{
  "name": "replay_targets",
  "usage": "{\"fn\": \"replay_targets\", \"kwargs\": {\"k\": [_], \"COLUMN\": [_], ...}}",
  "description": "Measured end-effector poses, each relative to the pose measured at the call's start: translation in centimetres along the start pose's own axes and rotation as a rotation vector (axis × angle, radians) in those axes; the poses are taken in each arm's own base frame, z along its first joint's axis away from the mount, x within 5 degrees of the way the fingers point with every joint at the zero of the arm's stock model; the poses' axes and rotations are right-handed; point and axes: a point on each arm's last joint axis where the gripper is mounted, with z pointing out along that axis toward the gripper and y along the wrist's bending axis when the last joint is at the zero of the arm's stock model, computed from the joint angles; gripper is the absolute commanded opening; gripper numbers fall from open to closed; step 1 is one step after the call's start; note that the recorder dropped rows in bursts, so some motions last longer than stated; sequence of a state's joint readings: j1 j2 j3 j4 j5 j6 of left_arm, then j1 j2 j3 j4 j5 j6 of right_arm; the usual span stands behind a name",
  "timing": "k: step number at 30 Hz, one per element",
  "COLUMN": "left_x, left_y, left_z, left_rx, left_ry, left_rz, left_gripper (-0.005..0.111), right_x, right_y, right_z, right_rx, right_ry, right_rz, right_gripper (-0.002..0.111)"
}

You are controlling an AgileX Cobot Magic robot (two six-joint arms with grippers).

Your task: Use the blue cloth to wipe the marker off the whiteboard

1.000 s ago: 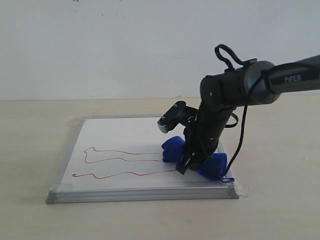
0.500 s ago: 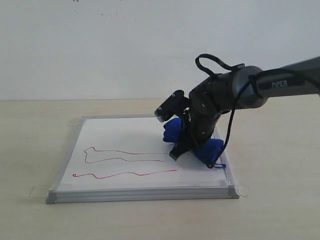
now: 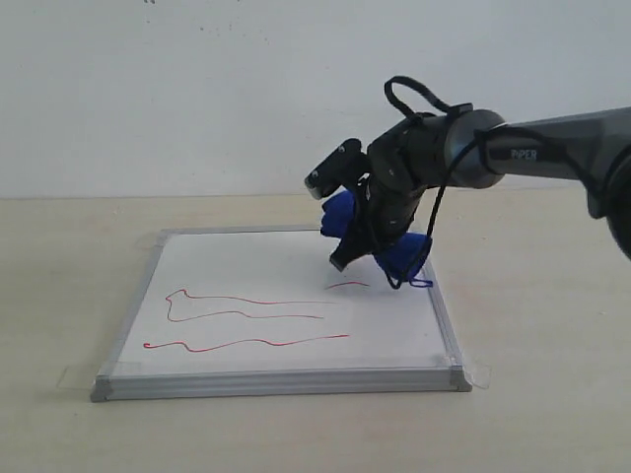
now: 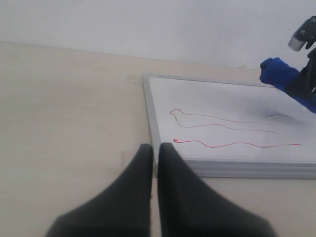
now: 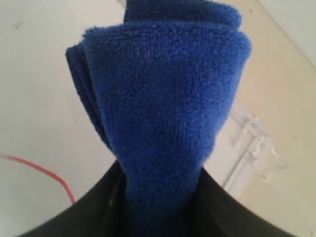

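Over the whiteboard [image 3: 246, 266], right gripper [image 3: 345, 258] grips blue cloth [image 5: 163, 98], seemingly not touching.

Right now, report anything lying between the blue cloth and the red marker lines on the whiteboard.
Nothing visible does. The right pincer grips the blue cloth over the whiteboard, at its far right part. Only bare white surface separates it from the marker lines, the nearest a short stroke.

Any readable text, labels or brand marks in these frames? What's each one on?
"PIPER": small white letters on the right arm's forearm, exterior view.
Nothing else is readable. The marker on the whiteboard is a squiggle, not writing. The blue cloth shows no tag text, and neither wrist view shows any text.
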State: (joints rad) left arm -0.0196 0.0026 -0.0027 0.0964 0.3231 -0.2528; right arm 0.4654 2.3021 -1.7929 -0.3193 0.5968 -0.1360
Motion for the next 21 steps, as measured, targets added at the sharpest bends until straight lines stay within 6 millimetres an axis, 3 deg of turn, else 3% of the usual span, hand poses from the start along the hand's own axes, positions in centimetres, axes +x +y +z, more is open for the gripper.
{"fn": "replay_targets", "kwargs": {"k": [7,16,21], "left_x": [0.0,0.0,0.0], "left_y": [0.0,0.0,0.0], "left_z": [0.0,0.0,0.0], "left_rx": [0.000,0.000,0.000], "left_ry": [0.000,0.000,0.000], "left_rz": [0.000,0.000,0.000], "left_gripper": [0.004,0.004,0.004], "right_x": [1.0,0.8,0.4], "right_y": [1.3,3.5,6.7], "right_z": [2.3,1.1,-0.5], "right_rx": [-0.064,-0.368,-0.541], "right_ry": [0.045,0.052,0.091], "right_rz": [-0.037,-0.057,-0.152], "right_gripper": [0.000,0.000,0.000]}}
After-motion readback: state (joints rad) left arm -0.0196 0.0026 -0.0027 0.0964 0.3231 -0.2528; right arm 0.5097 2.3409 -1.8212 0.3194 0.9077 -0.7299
